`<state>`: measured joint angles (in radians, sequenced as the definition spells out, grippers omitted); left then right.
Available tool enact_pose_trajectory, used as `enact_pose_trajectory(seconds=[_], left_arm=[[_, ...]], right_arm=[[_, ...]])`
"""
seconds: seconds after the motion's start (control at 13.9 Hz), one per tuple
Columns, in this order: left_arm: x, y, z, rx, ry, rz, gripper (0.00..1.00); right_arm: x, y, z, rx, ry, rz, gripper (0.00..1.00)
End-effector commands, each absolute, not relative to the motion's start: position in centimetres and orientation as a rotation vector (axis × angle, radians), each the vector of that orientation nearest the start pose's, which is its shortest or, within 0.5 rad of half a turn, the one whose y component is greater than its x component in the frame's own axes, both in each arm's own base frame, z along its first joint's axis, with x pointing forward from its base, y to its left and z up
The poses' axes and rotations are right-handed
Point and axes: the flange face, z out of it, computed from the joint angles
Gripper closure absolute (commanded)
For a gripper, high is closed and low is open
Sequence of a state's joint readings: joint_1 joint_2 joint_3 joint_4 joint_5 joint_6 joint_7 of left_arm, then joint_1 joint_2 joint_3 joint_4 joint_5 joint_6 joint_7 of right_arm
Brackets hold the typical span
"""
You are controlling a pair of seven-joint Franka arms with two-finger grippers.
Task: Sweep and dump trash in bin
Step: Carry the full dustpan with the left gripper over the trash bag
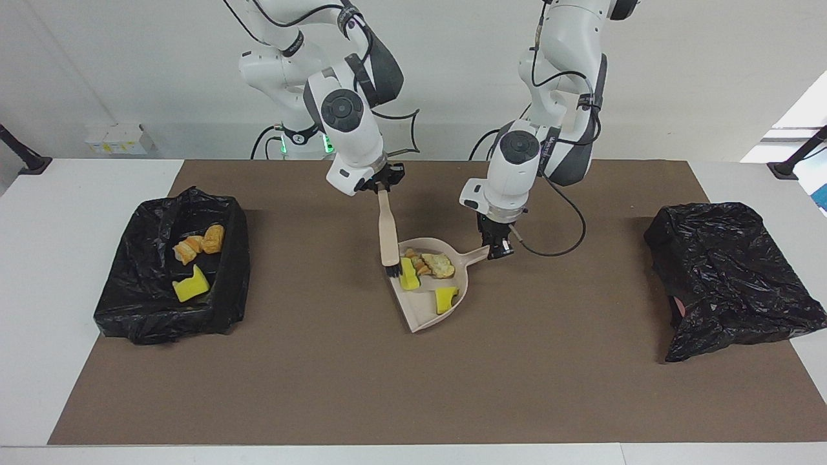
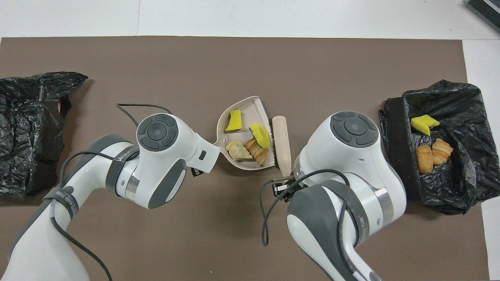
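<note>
Right gripper: clamped on the top of the brush handle, over the middle of the mat; the overhead view hides it under the wrist, the facing view shows the grip.
Left gripper: closed on the tip of the dustpan handle; only the facing view shows the fingers, as the arm covers them from above.
Brush: beige, hanging nearly upright, its dark bristles at the dustpan's edge on the right arm's side; from above it reads as a flat bar beside the pan.
Dustpan: beige, at the middle of the mat, open mouth turned toward the brush.
Trash in pan: two bread-like chunks and a yellow sponge piece at the handle end, one more yellow piece farther from the robots; the overhead view separates them more clearly.
Open bin: black-lined, at the right arm's end of the table, holding two bread pieces and a yellow sponge.
Second bin: black bag at the left arm's end; a pink patch shows at its edge.
Mat: brown, under everything.
</note>
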<state>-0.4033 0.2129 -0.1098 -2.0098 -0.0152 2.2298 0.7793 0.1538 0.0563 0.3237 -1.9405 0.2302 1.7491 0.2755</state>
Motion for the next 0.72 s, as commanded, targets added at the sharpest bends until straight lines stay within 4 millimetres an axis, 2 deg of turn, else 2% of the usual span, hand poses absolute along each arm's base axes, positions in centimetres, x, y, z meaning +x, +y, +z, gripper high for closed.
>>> enact_pose_trajectory(seconds=[0.0, 0.14, 0.22, 0.43, 0.58, 0.65], left_arm=[[52.2, -27.8, 35.4, -2.573, 1.923, -0.072, 1.0], [52.6, -27.5, 35.6, -2.574, 1.922, -0.08, 1.0], [53.1, -26.7, 35.8, -2.576, 1.917, -0.087, 1.0], [54.4, -25.5, 37.4, -2.554, 1.942, -0.101, 1.0], [55.5, -23.8, 38.2, -2.527, 1.974, -0.104, 1.0], [56.2, -22.7, 39.0, -2.526, 1.984, -0.079, 1.0]], right_arm=[[46.9, 26.7, 45.3, -2.998, -0.245, 0.447, 1.0], [46.5, 26.6, 45.6, -3.008, -0.216, 0.46, 1.0], [46.2, 26.6, 45.5, -3.015, -0.192, 0.464, 1.0], [45.1, 27.4, 45.4, -3.028, -0.18, 0.447, 1.0], [44.4, 27.5, 45.4, -3.049, -0.159, 0.443, 1.0], [43.9, 28.3, 45.3, -3.07, -0.187, 0.442, 1.0]])
